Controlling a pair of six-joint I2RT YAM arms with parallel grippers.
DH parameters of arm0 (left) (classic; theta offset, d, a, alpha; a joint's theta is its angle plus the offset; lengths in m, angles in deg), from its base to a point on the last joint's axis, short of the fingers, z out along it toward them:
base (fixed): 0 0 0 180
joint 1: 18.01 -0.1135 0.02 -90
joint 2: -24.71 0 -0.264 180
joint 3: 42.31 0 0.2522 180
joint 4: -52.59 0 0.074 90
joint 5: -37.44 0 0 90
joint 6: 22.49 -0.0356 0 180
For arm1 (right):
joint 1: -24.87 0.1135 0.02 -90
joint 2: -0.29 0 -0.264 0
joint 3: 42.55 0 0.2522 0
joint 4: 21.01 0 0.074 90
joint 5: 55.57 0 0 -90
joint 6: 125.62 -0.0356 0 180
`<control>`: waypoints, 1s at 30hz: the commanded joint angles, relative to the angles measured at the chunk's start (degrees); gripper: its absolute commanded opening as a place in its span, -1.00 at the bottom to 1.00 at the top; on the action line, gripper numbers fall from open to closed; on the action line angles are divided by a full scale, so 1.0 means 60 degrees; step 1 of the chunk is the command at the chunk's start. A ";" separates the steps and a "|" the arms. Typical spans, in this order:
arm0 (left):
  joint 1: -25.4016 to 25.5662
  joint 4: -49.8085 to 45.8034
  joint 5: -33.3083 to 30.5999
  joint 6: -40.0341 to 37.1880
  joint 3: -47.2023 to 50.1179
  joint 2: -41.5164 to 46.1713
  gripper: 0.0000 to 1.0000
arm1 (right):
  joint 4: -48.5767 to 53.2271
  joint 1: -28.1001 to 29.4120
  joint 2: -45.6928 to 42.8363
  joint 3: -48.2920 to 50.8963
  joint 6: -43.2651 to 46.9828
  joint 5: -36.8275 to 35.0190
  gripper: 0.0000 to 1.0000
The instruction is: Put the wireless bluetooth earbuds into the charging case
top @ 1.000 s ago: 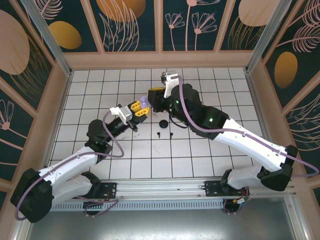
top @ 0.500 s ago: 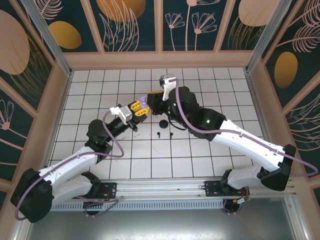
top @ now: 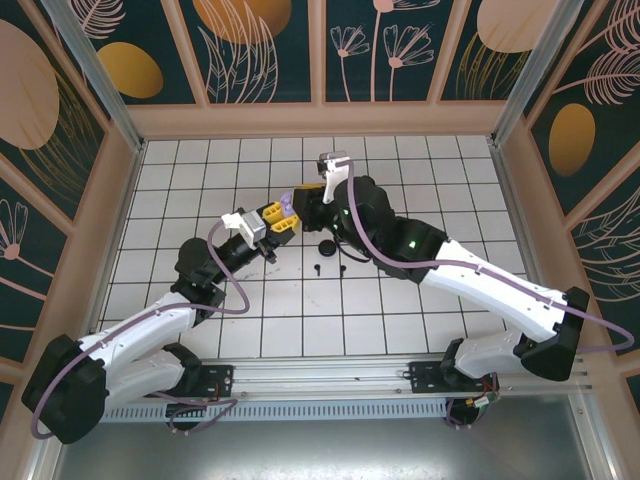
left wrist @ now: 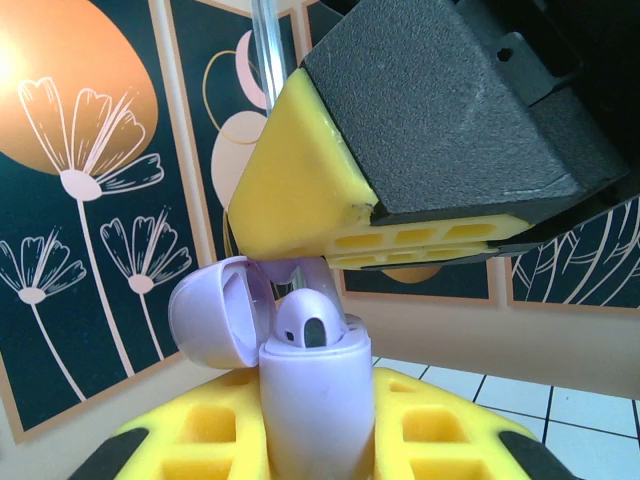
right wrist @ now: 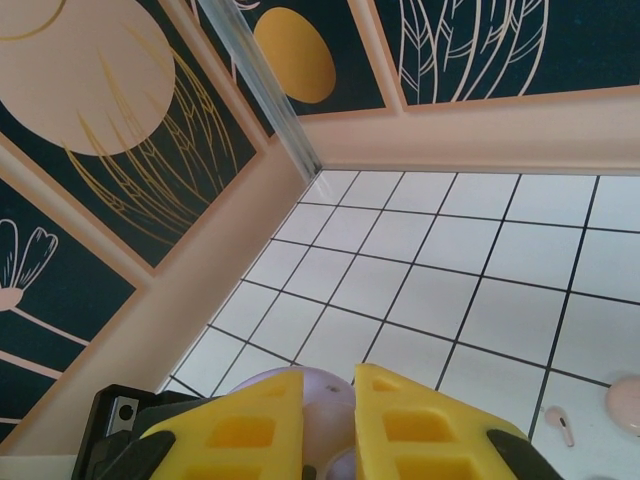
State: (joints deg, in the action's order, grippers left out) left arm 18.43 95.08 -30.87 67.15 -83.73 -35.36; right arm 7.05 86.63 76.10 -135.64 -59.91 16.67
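Inside the charging case (left wrist: 315,400): one light purple earbud (left wrist: 308,325) is seated head-up. A second purple bit shows just behind it, but I can't tell what it is.
Case lid (left wrist: 215,320): flipped open, hanging off to the case's left in the left wrist view.
Left gripper (top: 278,217): clamped tight on the case body and holding it upright, off the tiles (right wrist: 480,260). The bottom of the case is cut off by the frame.
Right gripper (right wrist: 328,375): right above the case, fingers nearly together with a thin gap. Something light purple shows between them. Honestly can't tell if it's gripped or just the case behind.
Black earbuds (top: 317,268): two specks on the tiles near the case, toward the arm bases. They're too small to make out properly.
Black round thing (top: 325,248): just beside those specks, on the case's side of them.
Pink earbud (right wrist: 560,423): lying on the tiles, well apart from the case.
Pink rounded thing (right wrist: 625,405): just beside the pink earbud, chopped off by the frame edge.
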 commanded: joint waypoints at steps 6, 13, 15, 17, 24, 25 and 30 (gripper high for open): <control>0.0060 0.0392 0.0047 -0.0017 -0.0360 -0.0007 -1.00 | 0.0253 0.0590 0.0357 0.0204 0.0251 -0.0435 -0.69; 0.0063 0.0396 0.0003 -0.0015 -0.0366 -0.0029 -1.00 | 0.0267 0.0715 0.0230 0.0406 0.0019 -0.0508 -0.68; 0.0056 0.0410 0.0028 0.0015 -0.0370 -0.0058 -1.00 | 0.0225 0.0708 0.0184 0.0409 -0.0101 -0.0587 -0.51; 0.0059 0.0410 0.0059 0.0038 -0.0370 -0.0091 -1.00 | 0.0291 0.0694 0.0148 0.0226 -0.0229 -0.0860 -0.23; 0.0059 0.0410 0.0076 0.0102 -0.0356 -0.0139 -1.00 | 0.0116 0.0422 -0.0458 -0.0411 -0.0404 -0.1459 0.29; 0.0060 0.0410 0.0076 0.0123 -0.0342 -0.0139 -1.00 | 0.0071 0.0367 -0.0590 -0.0456 -0.0420 -0.1439 0.32; 0.0052 0.0454 0.0144 0.0220 -0.0270 -0.0182 -1.00 | 0.0430 -0.0310 -0.0799 -0.0778 -0.0707 -0.0478 0.35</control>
State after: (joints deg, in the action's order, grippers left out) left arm 18.43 94.40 -31.46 67.37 -83.95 -36.24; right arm 8.69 86.85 73.52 -137.59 -62.60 11.08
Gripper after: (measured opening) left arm 0.210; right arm 0.673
